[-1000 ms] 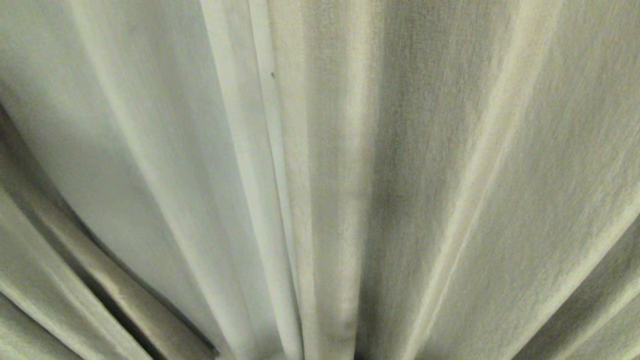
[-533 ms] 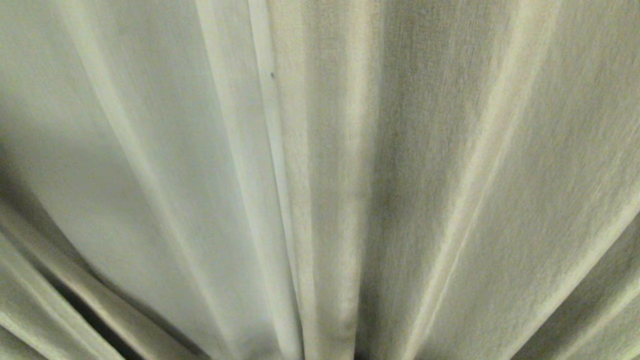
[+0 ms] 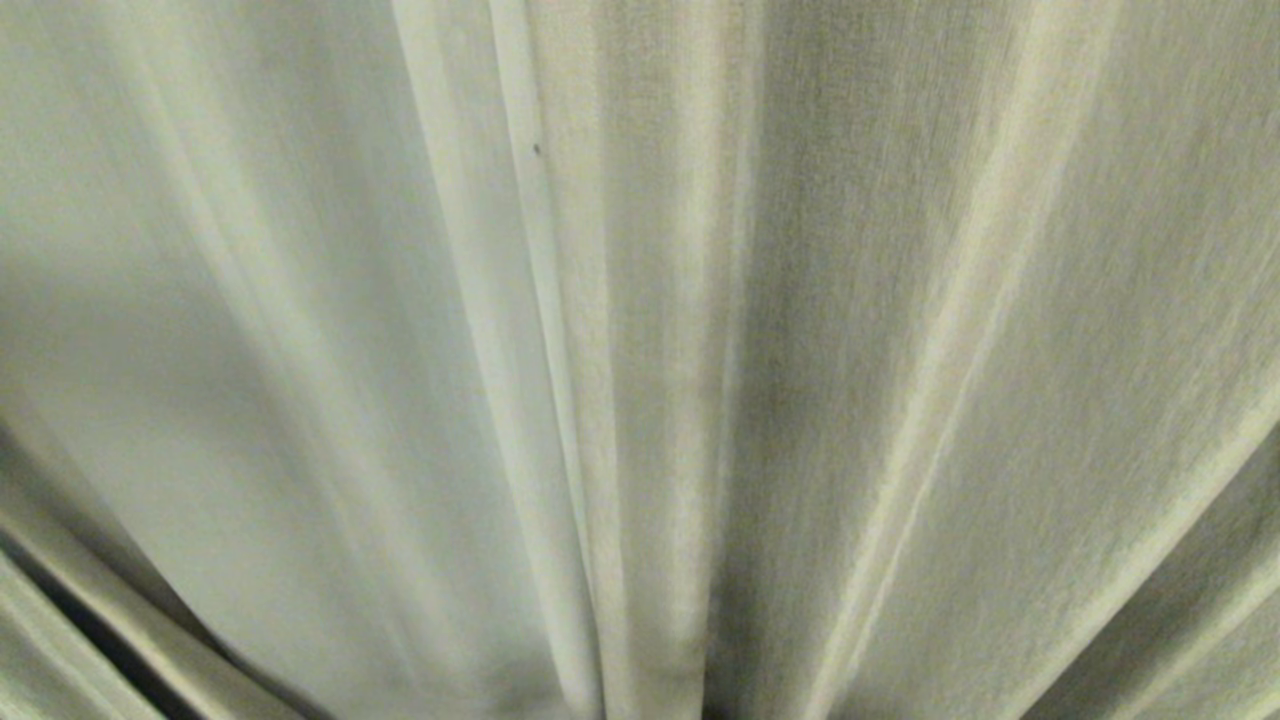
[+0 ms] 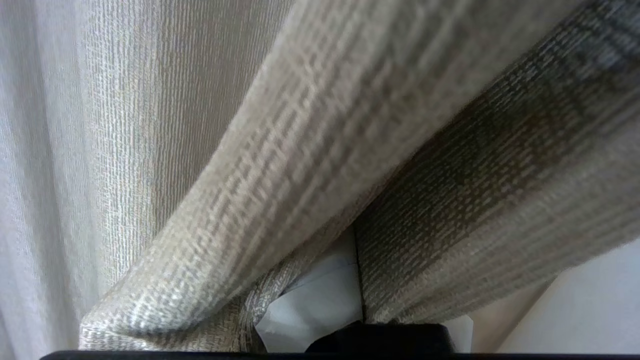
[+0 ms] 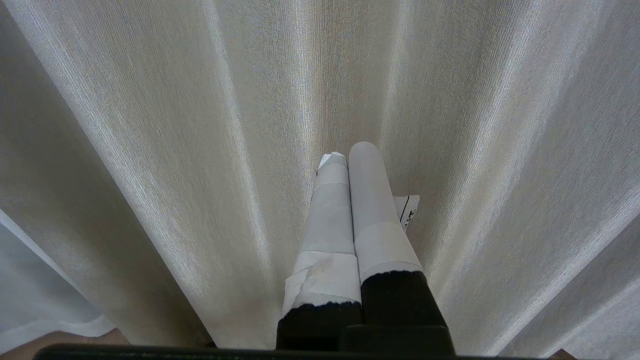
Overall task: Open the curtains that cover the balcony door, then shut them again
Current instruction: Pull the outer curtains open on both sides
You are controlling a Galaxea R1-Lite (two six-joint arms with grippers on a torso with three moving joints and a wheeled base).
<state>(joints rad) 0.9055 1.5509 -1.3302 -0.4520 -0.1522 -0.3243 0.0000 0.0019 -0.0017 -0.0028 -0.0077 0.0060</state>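
Cream, pleated woven curtains (image 3: 640, 360) filled the head view, partly open.
Left gripper (image 4: 360, 280) was clamped on a fold at lower centre; steady sideways pulling was advised, while right gripper (image 5: 350, 155) was shut, empty.

Soft backlight through the curtains (image 3: 900, 350), foreground blurred.
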